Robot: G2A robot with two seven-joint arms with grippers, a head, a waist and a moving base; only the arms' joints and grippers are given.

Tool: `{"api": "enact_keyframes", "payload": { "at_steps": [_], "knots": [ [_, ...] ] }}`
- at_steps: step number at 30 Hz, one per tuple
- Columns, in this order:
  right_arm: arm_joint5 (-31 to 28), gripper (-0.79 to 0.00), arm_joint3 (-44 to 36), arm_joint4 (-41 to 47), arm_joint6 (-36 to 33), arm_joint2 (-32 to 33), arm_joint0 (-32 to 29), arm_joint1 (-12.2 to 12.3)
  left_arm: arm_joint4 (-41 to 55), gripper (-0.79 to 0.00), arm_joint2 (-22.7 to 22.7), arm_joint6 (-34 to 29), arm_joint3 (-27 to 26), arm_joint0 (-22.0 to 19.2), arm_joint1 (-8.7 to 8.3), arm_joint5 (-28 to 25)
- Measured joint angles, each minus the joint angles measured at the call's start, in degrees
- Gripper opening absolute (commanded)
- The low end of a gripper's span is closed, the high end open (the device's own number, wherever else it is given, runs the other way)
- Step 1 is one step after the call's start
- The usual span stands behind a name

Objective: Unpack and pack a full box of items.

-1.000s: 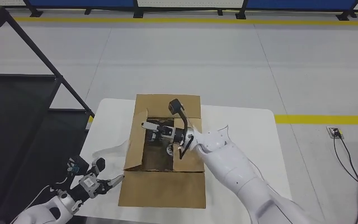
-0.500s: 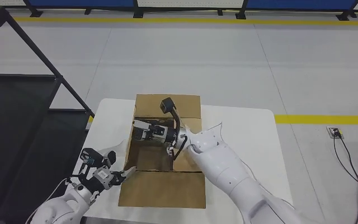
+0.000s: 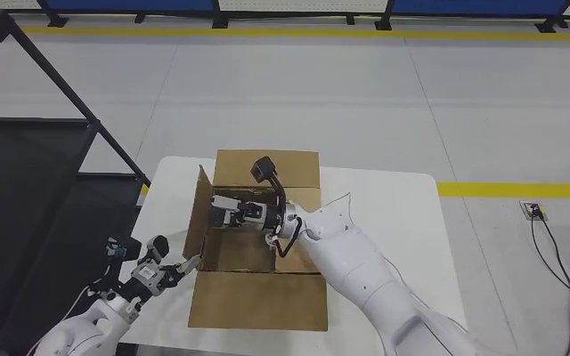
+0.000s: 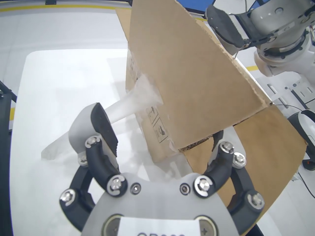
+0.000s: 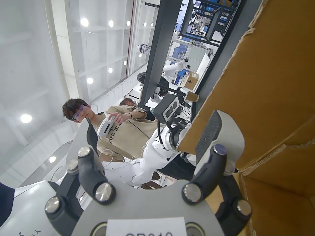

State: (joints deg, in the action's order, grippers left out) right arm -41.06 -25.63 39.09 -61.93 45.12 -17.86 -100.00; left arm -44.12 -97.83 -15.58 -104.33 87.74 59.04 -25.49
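Box (image 3: 258, 301) sits mid-frame in the top view on the white table (image 3: 392, 222), top open. Change over the last second: the right claw (image 3: 216, 214), inside the box, has slid toward frame left and pushed the side flap (image 3: 198, 209) further outward, so it now leans away from the opening. Its fingers are spread and grip nothing, and one finger (image 5: 211, 133) sits right by the flap's inner face. The left claw (image 3: 175, 252), at lower left, has crept up toward the box's near left corner. Its fingers are spread and empty. In its wrist view the flap's corner lies between them, contact unclear. A clear tape strip (image 4: 137, 99) hangs off the box wall. Judgement: the opening is now wider. The box looks empty apart from the right claw.
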Motion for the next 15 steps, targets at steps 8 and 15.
{"api": "enact_keyframes", "payload": {
  "at_steps": [8,15],
  "knots": [
    [-1.94,0.000,-0.38,-1.03,0.66,3.01,-0.66,1.63,1.77,0.000,-3.16,0.66,1.39,0.90,-0.11,0.66],
    [-2.02,0.000,-2.32,-2.04,0.73,6.02,-2.14,3.70,3.98,0.000,-5.18,-0.38,3.77,1.16,-0.25,0.51]
  ]
}}
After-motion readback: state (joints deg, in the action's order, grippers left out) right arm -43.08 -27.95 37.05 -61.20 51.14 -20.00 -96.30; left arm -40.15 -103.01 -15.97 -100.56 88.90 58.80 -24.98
